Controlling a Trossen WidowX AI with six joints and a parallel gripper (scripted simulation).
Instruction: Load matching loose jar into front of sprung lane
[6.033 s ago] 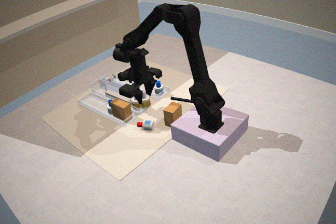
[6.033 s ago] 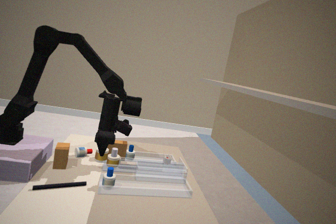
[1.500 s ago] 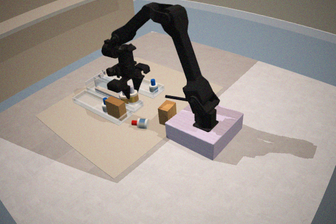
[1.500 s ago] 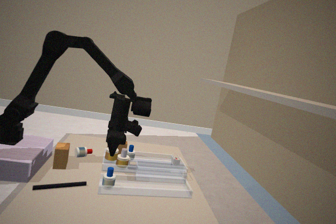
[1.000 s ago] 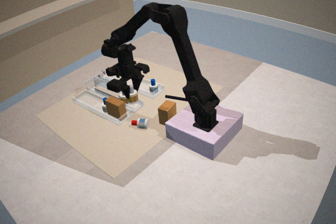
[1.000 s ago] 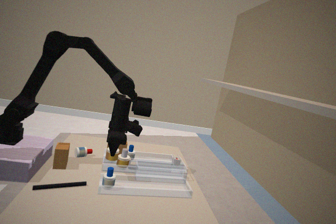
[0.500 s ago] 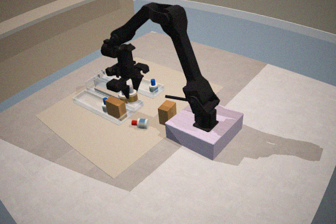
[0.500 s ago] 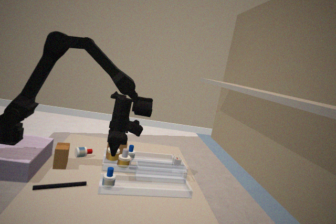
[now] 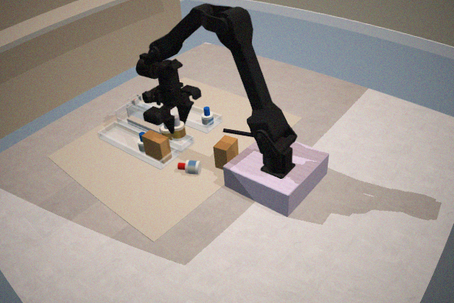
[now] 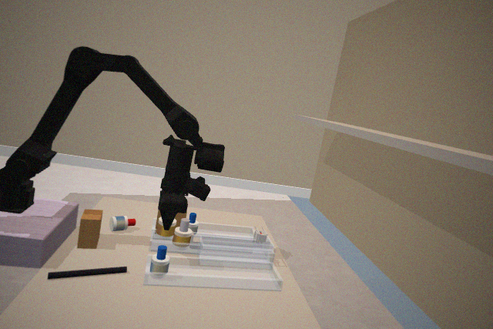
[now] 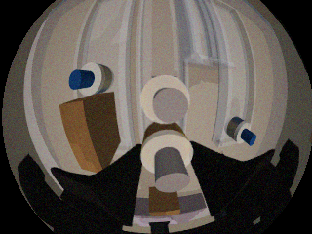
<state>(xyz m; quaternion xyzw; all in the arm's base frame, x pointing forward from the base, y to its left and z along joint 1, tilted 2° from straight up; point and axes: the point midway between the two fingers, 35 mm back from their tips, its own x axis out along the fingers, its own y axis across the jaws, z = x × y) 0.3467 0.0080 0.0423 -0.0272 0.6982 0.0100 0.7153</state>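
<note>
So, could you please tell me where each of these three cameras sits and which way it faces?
Top: high, in front of the lanes, looking down on the mat; shows the whole arm on its lilac base.
Exterior: low, on the far side of the lanes, looking back across them; shows the arm, its base cut off at the left.
Wrist: on the gripper, looking down along the lanes; shows the dark jaws, the lanes and some jars.
Top and exterior share the red-capped jar lying beside the cardboard box.

Beige walls [image 10: 239,58] with a pale skirting [image 9: 330,20], a blue-edged floor [image 9: 330,61], and a tan wall shelf [image 10: 397,142].
</note>
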